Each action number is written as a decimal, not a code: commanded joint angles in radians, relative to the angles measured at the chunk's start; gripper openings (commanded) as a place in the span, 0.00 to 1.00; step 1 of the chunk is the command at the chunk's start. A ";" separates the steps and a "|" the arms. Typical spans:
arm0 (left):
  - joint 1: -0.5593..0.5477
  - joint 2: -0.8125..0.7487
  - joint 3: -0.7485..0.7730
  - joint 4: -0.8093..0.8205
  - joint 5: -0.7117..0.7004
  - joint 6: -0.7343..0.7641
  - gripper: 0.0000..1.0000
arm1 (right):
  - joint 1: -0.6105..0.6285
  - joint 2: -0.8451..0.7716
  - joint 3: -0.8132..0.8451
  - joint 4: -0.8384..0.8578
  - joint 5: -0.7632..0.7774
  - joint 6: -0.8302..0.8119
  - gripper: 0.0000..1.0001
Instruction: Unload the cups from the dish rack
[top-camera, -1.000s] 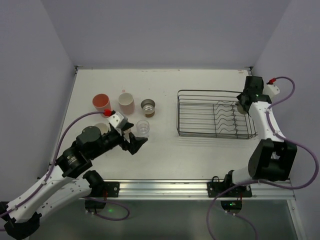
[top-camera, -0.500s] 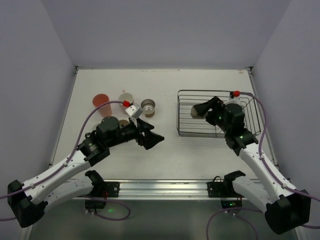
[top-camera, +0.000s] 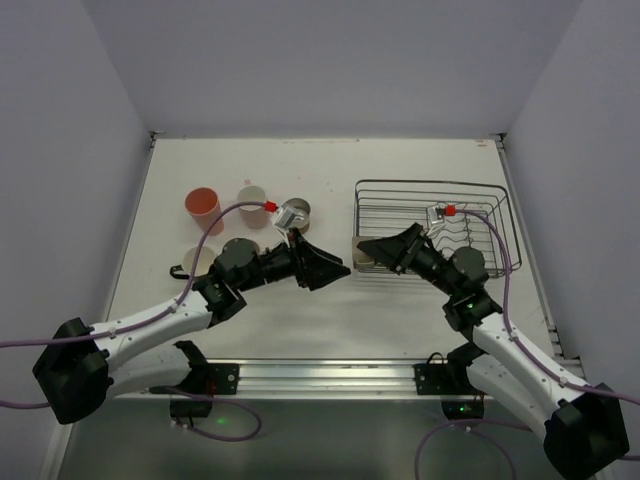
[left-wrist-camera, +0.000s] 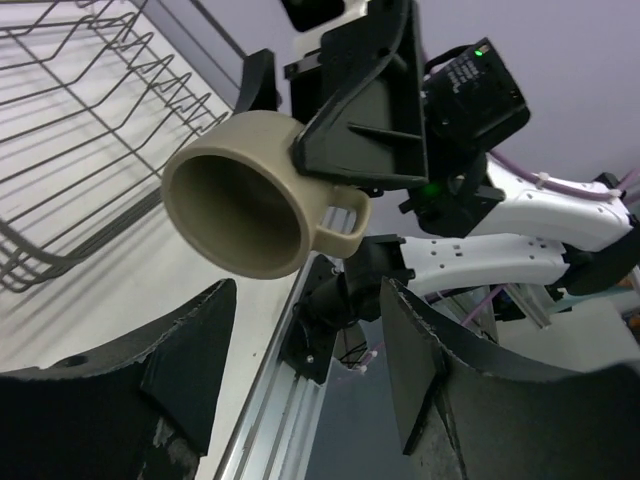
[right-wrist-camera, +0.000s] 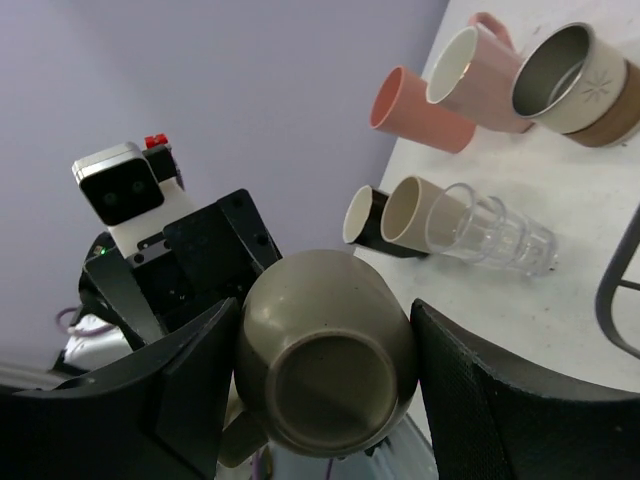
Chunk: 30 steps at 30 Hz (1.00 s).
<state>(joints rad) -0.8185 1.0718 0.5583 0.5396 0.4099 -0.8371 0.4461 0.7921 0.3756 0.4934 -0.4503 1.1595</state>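
Overhead, I am watching both arms reaching toward the middle of the frame. The right gripper is clamping the olive-grey mug just off the left edge of the dish rack. The left gripper is pointing at the mug from the left, close to it but apart. In the left half of the frame the salmon cup, the pink cup and the metal cup are standing in a row on the table. A beige cup is showing below them, partly behind the left arm.

From the left wrist, I am seeing my own fingers spread wide at the bottom of the frame, with nothing between them. The mug is sitting left of centre with its mouth facing the camera and its handle to the right, pinched by the black right fingers. Rack wires are filling the upper left.

From the right wrist, the mug is at bottom centre, base toward the camera, with a finger pressing each side. At upper right, the salmon, pink and metal cups are standing together. Below them are a dark cup, the beige cup and a clear cup, all touching side by side.
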 joint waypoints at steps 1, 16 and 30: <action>-0.047 0.007 0.009 0.155 -0.026 -0.039 0.63 | 0.005 -0.024 -0.021 0.208 -0.071 0.112 0.37; -0.149 0.034 0.098 0.019 -0.144 0.193 0.60 | 0.029 0.016 -0.030 0.264 -0.103 0.239 0.37; -0.246 -0.018 0.138 -0.151 -0.401 0.483 0.60 | 0.049 0.071 -0.007 0.232 -0.129 0.250 0.37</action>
<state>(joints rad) -1.0508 1.0672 0.6659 0.3508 0.0746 -0.4496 0.4839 0.8528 0.3367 0.6651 -0.5331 1.3716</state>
